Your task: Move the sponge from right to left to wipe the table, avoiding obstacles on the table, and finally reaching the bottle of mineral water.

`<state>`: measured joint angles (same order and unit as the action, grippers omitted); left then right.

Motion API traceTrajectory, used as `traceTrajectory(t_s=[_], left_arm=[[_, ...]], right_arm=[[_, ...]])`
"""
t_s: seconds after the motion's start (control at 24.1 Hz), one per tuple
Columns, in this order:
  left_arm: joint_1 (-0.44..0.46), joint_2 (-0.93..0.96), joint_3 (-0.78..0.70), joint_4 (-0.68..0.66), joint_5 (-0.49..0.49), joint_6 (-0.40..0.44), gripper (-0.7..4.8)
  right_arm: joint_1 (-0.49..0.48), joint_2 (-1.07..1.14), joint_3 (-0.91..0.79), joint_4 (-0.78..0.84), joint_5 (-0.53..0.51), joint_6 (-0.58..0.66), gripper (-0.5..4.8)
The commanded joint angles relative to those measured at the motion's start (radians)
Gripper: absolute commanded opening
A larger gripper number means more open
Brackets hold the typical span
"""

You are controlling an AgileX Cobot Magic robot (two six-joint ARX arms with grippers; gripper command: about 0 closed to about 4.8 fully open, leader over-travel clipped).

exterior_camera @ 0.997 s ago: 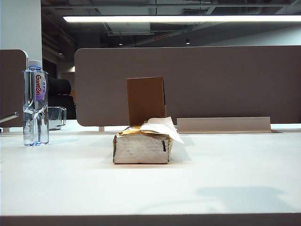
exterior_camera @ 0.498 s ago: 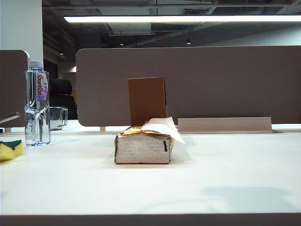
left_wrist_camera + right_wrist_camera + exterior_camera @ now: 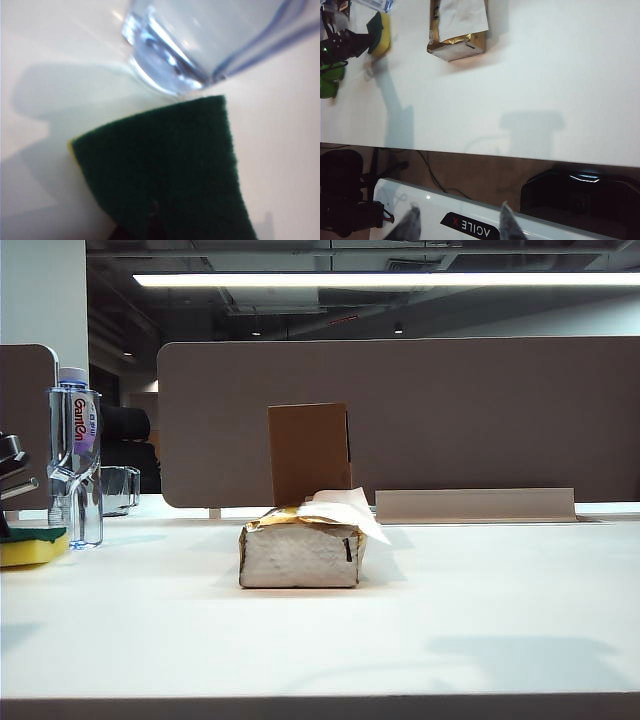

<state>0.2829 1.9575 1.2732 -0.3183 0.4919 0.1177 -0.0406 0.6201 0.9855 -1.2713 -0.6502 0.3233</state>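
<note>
a: what's the biggest thing here?

b: the table (image 3: 420,620), a white top filling the lower half of the exterior view, with a grey front edge along the bottom.

a: and on it?

b: in the middle of the frame an upright brown cardboard box (image 3: 310,452), and just in front of it the tissue pack (image 3: 300,552), silver-white with a gold top and a white tissue sticking out to the right.

a: the bottle of mineral water?

b: far left of the exterior view (image 3: 76,455), upright, clear, red lettering on its label. a short clear glass (image 3: 118,490) sits behind it to the right.

a: where's the sponge?

b: at the left edge (image 3: 33,545), flat on the table, green side up, right beside the bottle's base. in the left wrist view its green top (image 3: 165,165) nearly meets the bottle's base (image 3: 200,45).

a: the left gripper?

b: at the far left edge (image 3: 8,490), above the sponge; the right wrist view shows it (image 3: 364,41) clamped on the sponge.

a: the right gripper?

b: (image 3: 456,224) off the table's front edge, fingers apart, nothing between them.
</note>
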Motion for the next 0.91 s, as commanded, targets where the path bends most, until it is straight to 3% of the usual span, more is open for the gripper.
traceTrajectory(t_s=[0.04, 0.37, 0.58, 0.79, 0.87, 0.91], left_arm=[[0.000, -0.001, 0.039, -0.026, -0.016, 0.002, -0.06], [-0.015, -0.001, 0.043, -0.060, 0.025, 0.005, 0.01], [-0.015, -0.001, 0.043, -0.071, 0.025, 0.005, 0.68], [-0.015, -0.001, 0.043, -0.099, 0.025, 0.006, 0.95], [-0.015, -0.001, 0.043, -0.115, 0.026, 0.006, 1.58], [-0.015, -0.001, 0.043, -0.121, 0.026, 0.006, 2.20]], right_arm=[[0.000, -0.002, 0.005, 0.007, -0.007, 0.010, 2.07], [0.000, -0.002, 0.005, 0.010, -0.007, 0.010, 2.07], [0.000, -0.002, 0.005, 0.010, -0.007, 0.010, 2.07], [0.000, -0.002, 0.005, 0.010, -0.007, 0.010, 2.07], [0.000, -0.002, 0.005, 0.010, -0.007, 0.010, 2.07], [0.000, -0.002, 0.005, 0.010, -0.008, 0.010, 2.07]])
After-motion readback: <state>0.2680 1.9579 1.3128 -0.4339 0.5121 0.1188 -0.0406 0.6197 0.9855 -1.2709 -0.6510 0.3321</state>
